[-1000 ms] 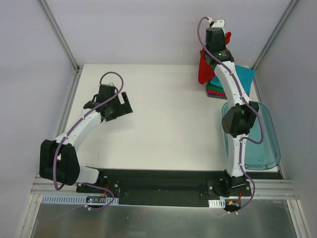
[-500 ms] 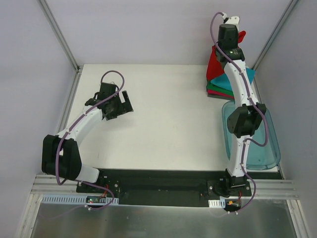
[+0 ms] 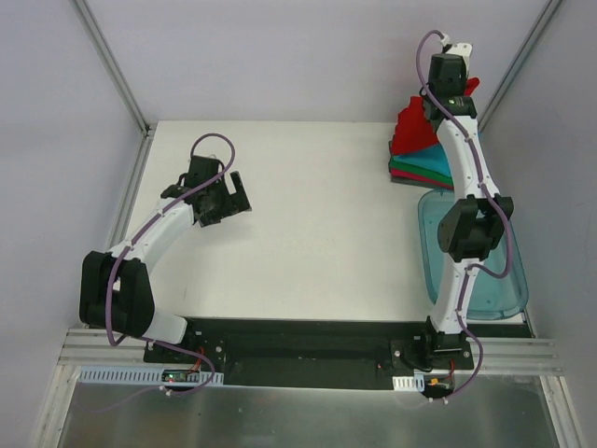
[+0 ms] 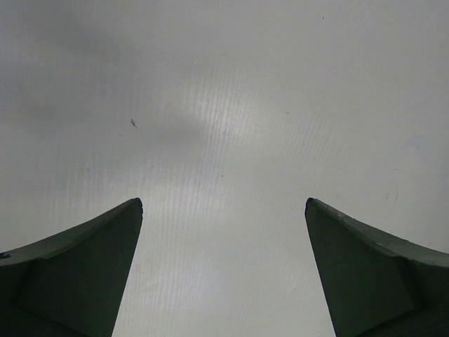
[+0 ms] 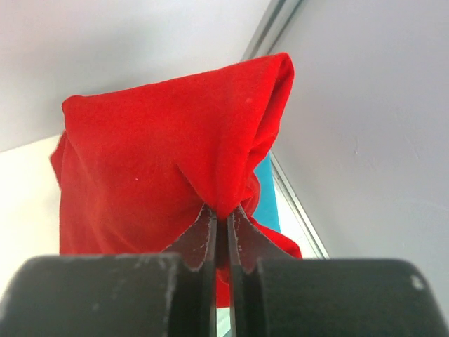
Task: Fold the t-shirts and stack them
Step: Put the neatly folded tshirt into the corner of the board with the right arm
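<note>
My right gripper (image 3: 454, 89) is shut on a bunched fold of the bright red t-shirt (image 3: 410, 131), which hangs over the folded stack at the far right corner. In the right wrist view the gripper (image 5: 222, 213) pinches the red cloth (image 5: 154, 168), with teal cloth (image 5: 266, 200) showing behind it. The stack shows a teal tee (image 3: 435, 161), a green edge (image 3: 406, 168) and a crimson-pink edge (image 3: 409, 178). My left gripper (image 3: 231, 198) is open and empty over bare table at the left; its view (image 4: 223, 203) shows only white table between the fingers.
A clear bluish plastic tub (image 3: 490, 271) lies at the right edge, in front of the stack. Metal frame posts (image 3: 112, 65) stand at the far corners, with grey walls around the white table (image 3: 317, 233).
My right arm has swung to the right, carrying the red t-shirt from left of the stack to over it. The left arm has barely moved.
</note>
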You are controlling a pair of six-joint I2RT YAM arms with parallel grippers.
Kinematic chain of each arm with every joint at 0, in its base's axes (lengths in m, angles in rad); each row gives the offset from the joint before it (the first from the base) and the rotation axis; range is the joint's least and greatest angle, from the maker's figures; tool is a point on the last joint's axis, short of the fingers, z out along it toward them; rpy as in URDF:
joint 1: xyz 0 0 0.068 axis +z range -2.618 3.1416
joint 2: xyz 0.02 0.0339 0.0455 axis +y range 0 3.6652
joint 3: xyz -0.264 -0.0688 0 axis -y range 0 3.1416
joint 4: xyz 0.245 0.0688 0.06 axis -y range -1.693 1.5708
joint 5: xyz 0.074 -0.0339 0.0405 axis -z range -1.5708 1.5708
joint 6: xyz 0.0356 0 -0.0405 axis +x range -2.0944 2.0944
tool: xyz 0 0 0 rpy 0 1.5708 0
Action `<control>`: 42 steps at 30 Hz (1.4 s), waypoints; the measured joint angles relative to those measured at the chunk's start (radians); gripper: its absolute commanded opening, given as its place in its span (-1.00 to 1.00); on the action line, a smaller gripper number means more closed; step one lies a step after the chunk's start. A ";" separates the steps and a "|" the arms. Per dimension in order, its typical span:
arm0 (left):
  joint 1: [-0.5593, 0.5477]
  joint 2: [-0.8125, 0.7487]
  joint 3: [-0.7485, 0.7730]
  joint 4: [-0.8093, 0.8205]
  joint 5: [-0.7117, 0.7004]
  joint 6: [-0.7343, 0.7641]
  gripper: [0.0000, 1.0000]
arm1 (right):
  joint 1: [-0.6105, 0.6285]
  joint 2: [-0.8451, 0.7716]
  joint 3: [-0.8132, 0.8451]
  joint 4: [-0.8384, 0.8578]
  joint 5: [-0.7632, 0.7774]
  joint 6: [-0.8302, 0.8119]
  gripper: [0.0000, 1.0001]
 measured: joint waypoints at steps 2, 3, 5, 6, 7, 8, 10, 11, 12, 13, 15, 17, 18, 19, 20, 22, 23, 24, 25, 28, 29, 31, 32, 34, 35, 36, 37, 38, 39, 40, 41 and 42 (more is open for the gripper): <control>0.000 0.005 0.000 0.000 0.000 0.000 0.98 | -0.017 0.014 -0.012 -0.006 0.000 0.011 -0.98; 0.000 0.008 0.000 0.000 0.000 0.000 0.98 | -0.025 0.023 -0.015 -0.008 -0.001 0.016 -0.97; 0.000 0.017 0.000 0.000 0.000 0.000 0.98 | -0.042 0.040 -0.023 -0.012 -0.006 0.025 -0.97; 0.000 0.020 0.000 0.000 0.000 0.000 0.98 | -0.050 0.049 -0.024 -0.016 -0.008 0.029 -0.89; 0.000 0.023 0.000 0.000 0.000 0.000 0.98 | -0.060 0.056 -0.028 -0.017 -0.012 0.034 -0.80; 0.000 0.026 0.000 0.000 0.000 0.000 0.98 | -0.068 0.065 -0.028 -0.019 -0.016 0.036 -0.77; 0.000 0.028 0.000 0.000 0.000 0.000 0.98 | -0.082 0.079 -0.029 -0.019 -0.027 0.037 -0.67; 0.000 0.028 0.000 0.000 0.000 0.000 0.98 | -0.088 0.087 -0.029 -0.018 -0.032 0.036 -0.47; 0.000 0.028 0.000 0.000 0.000 0.000 0.98 | -0.098 0.095 -0.029 -0.018 -0.035 0.035 -0.24; 0.000 0.028 0.000 0.000 0.000 0.000 0.98 | -0.106 0.103 -0.030 -0.018 -0.035 0.033 -0.01; 0.000 0.028 0.000 0.000 0.000 0.000 0.98 | -0.122 0.119 -0.031 -0.017 -0.032 0.021 0.63; 0.000 0.028 0.000 0.000 0.000 0.000 0.98 | -0.135 0.130 -0.035 -0.020 -0.014 0.004 0.96; 0.000 0.028 0.000 0.000 0.000 0.000 0.98 | -0.140 0.133 -0.038 -0.021 -0.003 0.000 0.99; 0.000 0.028 0.001 0.000 0.000 0.000 0.98 | -0.145 0.133 -0.041 -0.025 0.008 -0.003 0.92; 0.000 0.028 0.002 -0.001 0.000 0.000 0.98 | -0.149 0.133 -0.043 -0.028 0.017 -0.007 0.92; 0.000 0.031 0.008 -0.001 0.001 0.000 0.98 | -0.153 0.129 -0.047 -0.028 0.018 -0.006 0.92; 0.000 0.033 0.012 0.000 0.002 0.000 0.98 | -0.154 0.119 -0.060 -0.027 0.011 0.000 0.92; 0.000 0.034 0.013 0.000 0.004 -0.001 0.98 | -0.153 0.104 -0.081 -0.029 -0.003 0.006 0.92; 0.000 0.036 0.015 0.000 0.008 -0.001 0.98 | -0.153 0.083 -0.109 -0.030 -0.027 0.016 0.92; 0.000 0.045 0.015 0.000 0.021 -0.002 0.98 | -0.157 0.003 -0.204 -0.039 -0.146 0.067 0.92; 0.000 0.047 0.015 0.000 0.024 -0.002 0.98 | -0.160 -0.029 -0.234 -0.044 -0.214 0.097 0.92; 0.000 0.053 0.015 0.000 0.027 -0.002 0.98 | -0.166 -0.056 -0.248 -0.056 -0.319 0.136 0.92; 0.000 0.055 0.015 0.000 0.027 -0.002 0.98 | -0.169 -0.060 -0.245 -0.058 -0.365 0.151 0.92; 0.000 0.060 0.016 0.000 0.028 -0.001 0.98 | -0.171 -0.054 -0.226 -0.076 -0.418 0.171 0.92; 0.000 0.061 0.015 0.000 0.028 -0.001 0.98 | -0.170 -0.038 -0.200 -0.100 -0.425 0.174 0.92; 0.000 0.061 0.016 -0.001 0.028 -0.001 0.98 | -0.169 -0.023 -0.180 -0.111 -0.426 0.174 0.92; 0.000 0.061 0.016 0.000 0.027 0.000 0.98 | -0.165 0.000 -0.158 -0.121 -0.424 0.168 0.92; 0.000 0.061 0.015 0.000 0.027 0.000 0.98 | -0.162 0.023 -0.138 -0.129 -0.421 0.157 0.92; 0.000 0.061 0.016 0.000 0.027 0.000 0.98 | -0.157 0.043 -0.129 -0.134 -0.418 0.139 0.92; 0.000 0.061 0.016 0.000 0.027 0.000 0.98 | -0.150 0.063 -0.126 -0.139 -0.415 0.114 0.92; 0.000 0.061 0.016 0.000 0.027 0.000 0.98 | -0.142 0.084 -0.126 -0.148 -0.413 0.085 0.92; 0.000 0.062 0.016 0.000 0.027 0.000 0.98 | -0.129 0.104 -0.127 -0.158 -0.412 0.055 0.92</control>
